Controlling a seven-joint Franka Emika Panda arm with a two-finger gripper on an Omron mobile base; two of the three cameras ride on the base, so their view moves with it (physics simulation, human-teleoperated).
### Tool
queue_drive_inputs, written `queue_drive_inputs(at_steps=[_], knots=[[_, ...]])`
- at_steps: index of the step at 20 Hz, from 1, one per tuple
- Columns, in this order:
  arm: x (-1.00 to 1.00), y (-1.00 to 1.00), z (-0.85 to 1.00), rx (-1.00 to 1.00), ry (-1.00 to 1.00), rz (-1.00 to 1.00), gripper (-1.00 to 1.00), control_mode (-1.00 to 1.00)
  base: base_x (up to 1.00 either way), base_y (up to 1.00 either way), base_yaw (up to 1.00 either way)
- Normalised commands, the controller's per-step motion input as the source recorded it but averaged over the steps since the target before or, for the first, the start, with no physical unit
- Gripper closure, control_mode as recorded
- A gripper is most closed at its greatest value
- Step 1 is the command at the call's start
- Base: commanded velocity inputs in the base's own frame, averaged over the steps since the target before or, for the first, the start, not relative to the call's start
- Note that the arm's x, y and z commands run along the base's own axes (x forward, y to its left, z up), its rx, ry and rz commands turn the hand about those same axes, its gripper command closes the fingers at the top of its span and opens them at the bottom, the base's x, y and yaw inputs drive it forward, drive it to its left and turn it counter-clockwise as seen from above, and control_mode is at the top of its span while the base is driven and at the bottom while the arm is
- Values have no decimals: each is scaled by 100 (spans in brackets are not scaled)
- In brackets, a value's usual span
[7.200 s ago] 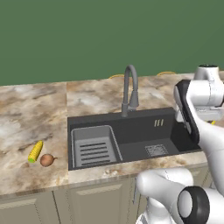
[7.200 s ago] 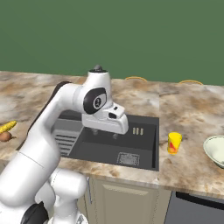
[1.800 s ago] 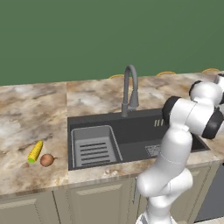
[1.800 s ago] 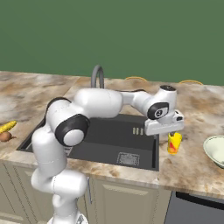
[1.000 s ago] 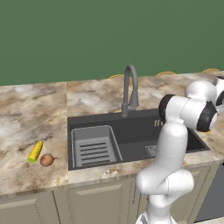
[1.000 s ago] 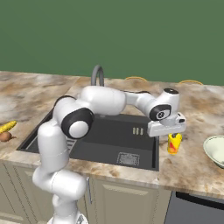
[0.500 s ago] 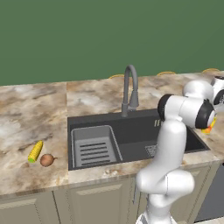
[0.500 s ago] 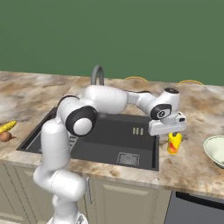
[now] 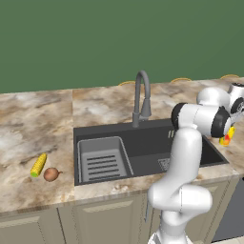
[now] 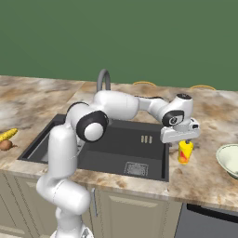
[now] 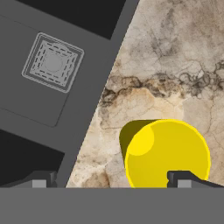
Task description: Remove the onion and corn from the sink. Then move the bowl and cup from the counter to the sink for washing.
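Note:
The yellow cup with a red mark stands upright on the counter, just right of the sink. My gripper hangs open right above it, nothing held. In the hand view the cup lies off to the right: one fingertip overlaps its rim, the other is over the sink's edge. The pale bowl sits further right on the counter. The corn and onion lie on the counter left of the sink. My arm partly hides the cup.
A grey gooseneck faucet rises behind the basin. A ribbed rack insert fills the sink's left part, and the square drain grate lies at its right. The counter's front edge runs close to the cup.
The arm has swung from over the sink to above the cup. Over the last second the hand only settles slightly; the jaws stay open and the cup has not moved.

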Motion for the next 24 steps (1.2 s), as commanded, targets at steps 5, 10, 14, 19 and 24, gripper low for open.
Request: queue_drive_inputs(at_steps=[5,10,14,19,24], knots=[[19,-13,-9,0,0,0,-100,-100,0,0,0],[17,-11,-14,0,0,0,-100,-100,0,0,0],[14,-8,-16,0,0,0,-100,-100,0,0,0],[9,-6,-15,0,0,0,-100,-100,0,0,0],[0,-3,-18,0,0,0,-100,-100,0,0,0]])
